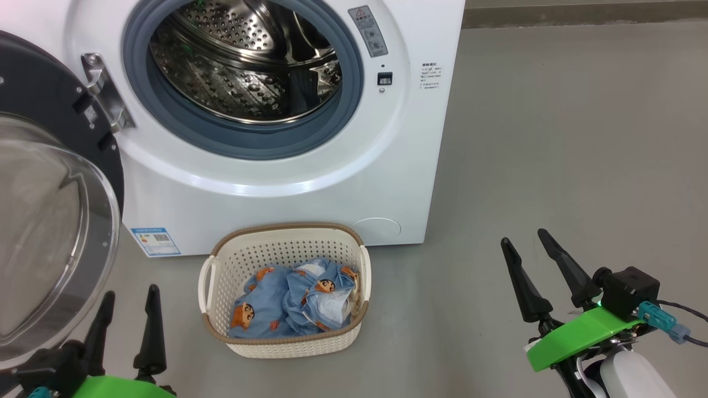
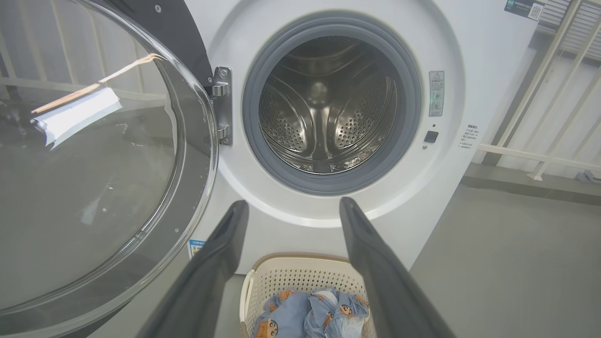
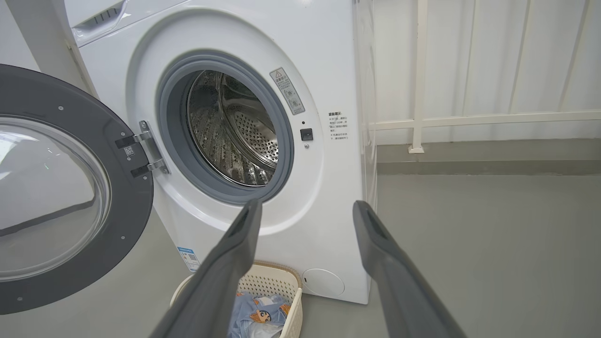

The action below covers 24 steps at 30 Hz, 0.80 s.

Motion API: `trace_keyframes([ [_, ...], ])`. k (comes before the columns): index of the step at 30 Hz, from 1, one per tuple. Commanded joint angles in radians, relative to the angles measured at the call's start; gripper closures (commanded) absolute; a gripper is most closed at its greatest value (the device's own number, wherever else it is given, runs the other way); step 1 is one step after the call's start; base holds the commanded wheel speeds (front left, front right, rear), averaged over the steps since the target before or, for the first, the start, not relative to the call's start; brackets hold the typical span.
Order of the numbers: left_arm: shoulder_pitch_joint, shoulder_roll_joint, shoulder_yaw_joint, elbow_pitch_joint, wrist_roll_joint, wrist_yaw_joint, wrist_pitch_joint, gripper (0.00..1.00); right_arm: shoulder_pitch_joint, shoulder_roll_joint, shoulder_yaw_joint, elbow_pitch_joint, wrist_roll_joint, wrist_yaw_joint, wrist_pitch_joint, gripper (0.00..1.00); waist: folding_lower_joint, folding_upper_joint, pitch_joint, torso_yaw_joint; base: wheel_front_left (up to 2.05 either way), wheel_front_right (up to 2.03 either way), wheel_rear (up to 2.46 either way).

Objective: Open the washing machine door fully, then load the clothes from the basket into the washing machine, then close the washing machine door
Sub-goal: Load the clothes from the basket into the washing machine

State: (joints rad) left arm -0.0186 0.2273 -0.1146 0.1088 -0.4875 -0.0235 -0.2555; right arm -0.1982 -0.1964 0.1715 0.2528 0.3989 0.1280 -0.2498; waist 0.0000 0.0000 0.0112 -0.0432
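The white washing machine point(image 1: 287, 177) stands ahead with its steel drum point(image 1: 243, 61) bare. Its round door point(image 1: 50, 221) is swung wide to the left, glass bowl facing me; the door point(image 2: 89, 155) and the door point(image 3: 56, 197) also sit left in both wrist views. On the floor in front sits the cream basket point(image 1: 285, 246) holding light blue clothes point(image 1: 293, 304) with orange cartoon faces. My left gripper point(image 1: 128, 294) is open, low and left of the basket. My right gripper point(image 1: 525, 239) is open, well right of it. Nothing is between either pair of fingers.
Grey floor point(image 1: 581, 138) stretches to the right of the machine. A white railing point(image 3: 469, 122) and wall stand behind it on the right. A blue label point(image 1: 155, 241) marks the machine's lower left front.
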Motion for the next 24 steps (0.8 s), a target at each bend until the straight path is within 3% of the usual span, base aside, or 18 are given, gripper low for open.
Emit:
trace_keyframes([
  [1,-0.025,0.019,0.043,-0.018,0.014,-0.005,-0.006,0.00,-0.004,-0.003,0.016,-0.029,-0.012,0.003,-0.012,0.00,0.0000,0.0000,0.000,0.000,0.00,0.00,0.00],
  [24,-0.022,0.018,0.040,-0.013,0.019,-0.015,-0.006,0.00,-0.001,-0.003,0.023,-0.030,-0.009,0.003,-0.012,0.00,0.0000,0.0000,0.006,-0.001,0.10,-0.10,0.00],
])
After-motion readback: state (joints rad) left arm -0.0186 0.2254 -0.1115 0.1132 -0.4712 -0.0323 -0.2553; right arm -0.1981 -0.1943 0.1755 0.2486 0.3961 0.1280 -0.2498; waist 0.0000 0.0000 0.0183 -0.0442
